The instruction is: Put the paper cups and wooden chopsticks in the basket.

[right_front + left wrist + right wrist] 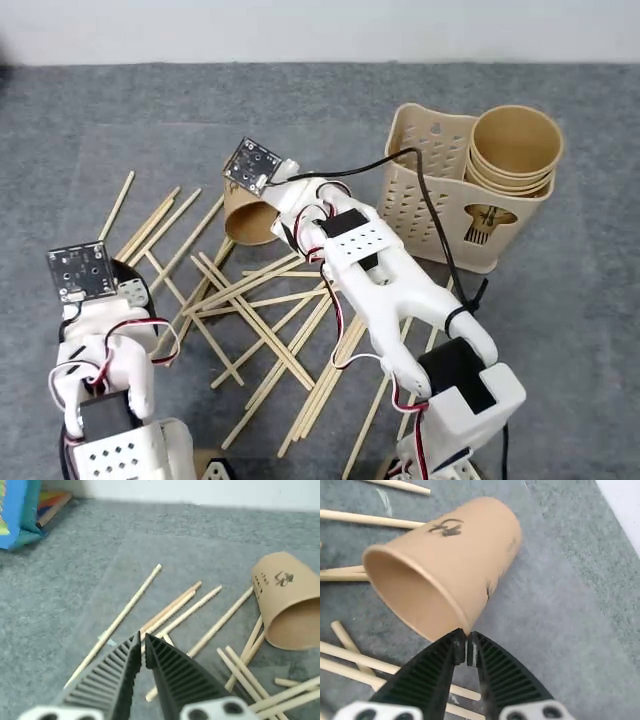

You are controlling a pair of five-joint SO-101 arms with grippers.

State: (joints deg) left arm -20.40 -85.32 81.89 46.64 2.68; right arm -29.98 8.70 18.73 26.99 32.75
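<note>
Dozens of wooden chopsticks point(262, 300) lie loose on the grey, felt-textured table point(570, 330), from the left side across to the middle. They are pale, thin, straight sticks. Most have their long axis on a diagonal, near ends to the left and far ends to the right, and several cross over them the other way.

The left gripper point(141, 641) hangs above the leftmost sticks. Its black ribbed jaws are closed to a thin slit at the tips and hold nothing.

A brown paper cup point(248, 218) lies on its side at the far edge of the scatter, towards the centre. Its long axis runs far to near, with the base away from the arms and the open mouth towards them. The wall is smooth and tapered, with dark printed marks and a rolled rim.

The right gripper point(466, 641) sits at the mouth of that cup. Its jaws are drawn together and the tips touch the lowest part of the rim. Whether the rim is nipped between them cannot be told.

The basket point(428, 195) stands upright on the right. It is cream plastic, with slotted walls and a cut-out handle hole. A nested stack of paper cups point(515, 148) sits mouth-up in its right-hand end. A few chopstick ends point(484, 224) show through the hole.
</note>
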